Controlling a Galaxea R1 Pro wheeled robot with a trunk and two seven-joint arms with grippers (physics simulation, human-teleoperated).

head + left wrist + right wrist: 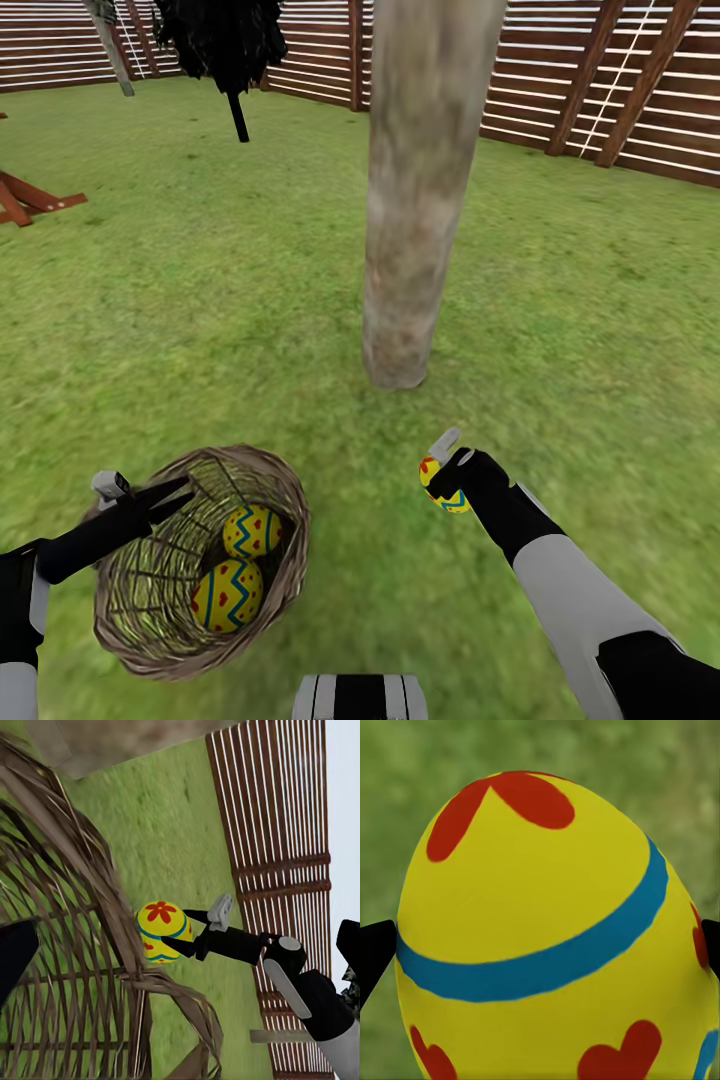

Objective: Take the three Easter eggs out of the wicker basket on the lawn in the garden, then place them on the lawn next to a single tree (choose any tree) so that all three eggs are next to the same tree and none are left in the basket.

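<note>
The wicker basket (200, 560) sits at about seven o'clock in the head view, tilted so its open mouth faces the camera, its brown open weave showing grass through the gaps. Two Easter eggs lie inside it: the upper egg (252, 531) near the rim at the basket's two o'clock side, and the lower egg (227, 596) just below it, the two touching or nearly so. Both are yellow with blue zigzag bands and red marks.

The left hand (178, 497) reaches over the basket's rim at ten o'clock; whether it grips the wicker cannot be told.

The third egg (440, 486) is out of the basket, clamped in the right hand (447, 468) at about five o'clock in the head view. Its dark fingers (375, 952) press the egg's two sides in the right wrist view, where the egg shows a blue band, red petals at the top and red hearts lower down. In the left wrist view a red flower faces the camera.

The tree (420, 190), a pale grey-brown trunk, stands on the lawn (600, 300) at twelve o'clock from the held egg, near it. A slatted wooden fence (600, 90) runs behind.
</note>
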